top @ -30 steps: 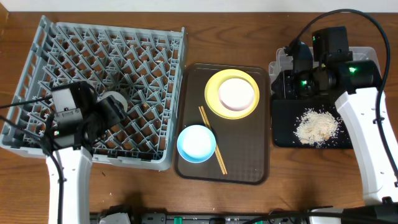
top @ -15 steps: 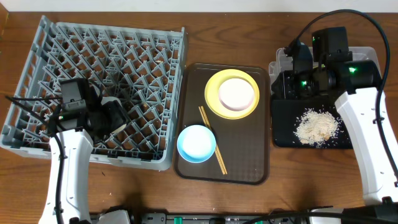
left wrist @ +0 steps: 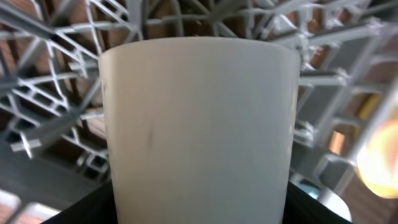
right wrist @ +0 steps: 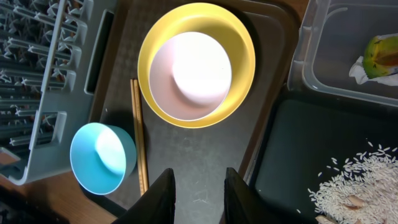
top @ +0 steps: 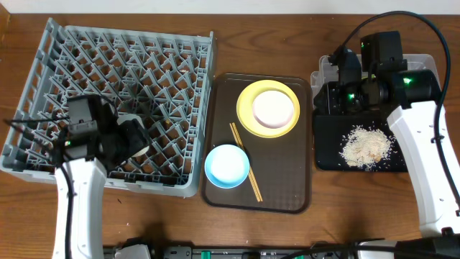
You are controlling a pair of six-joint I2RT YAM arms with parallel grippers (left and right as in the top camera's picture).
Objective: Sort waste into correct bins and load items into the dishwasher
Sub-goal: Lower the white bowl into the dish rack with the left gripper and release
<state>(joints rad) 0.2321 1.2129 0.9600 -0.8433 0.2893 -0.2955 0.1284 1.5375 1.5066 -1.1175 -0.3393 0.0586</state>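
My left gripper [top: 128,138] [left wrist: 196,214] is shut on a white cup-shaped bowl [top: 139,145] [left wrist: 196,118], held low over the grey dishwasher rack [top: 165,65] [left wrist: 56,74]. My right gripper [top: 332,90] [right wrist: 199,193] hangs open and empty above the brown tray's right side. On that tray lie a yellow plate [top: 268,108] [right wrist: 196,62] with a pale pink bowl on it, a light-blue bowl [top: 227,166] [right wrist: 102,158] and chopsticks [top: 246,162] [right wrist: 138,137]. Rice crumbs [top: 366,146] [right wrist: 360,186] lie on the black tray [top: 330,144]. A yellow-green wrapper [right wrist: 382,53] and white paper [right wrist: 359,68] sit in the clear tub [right wrist: 336,43].
The brown serving tray [top: 287,180] [right wrist: 205,155] sits between the rack and the bins. My right arm covers most of the clear tub in the overhead view. The rack's upright pegs surround the left gripper. Bare wooden table [top: 144,216] runs along the front.
My left gripper has shifted a little toward the rack's front edge with the white bowl in it. The right arm has not moved.
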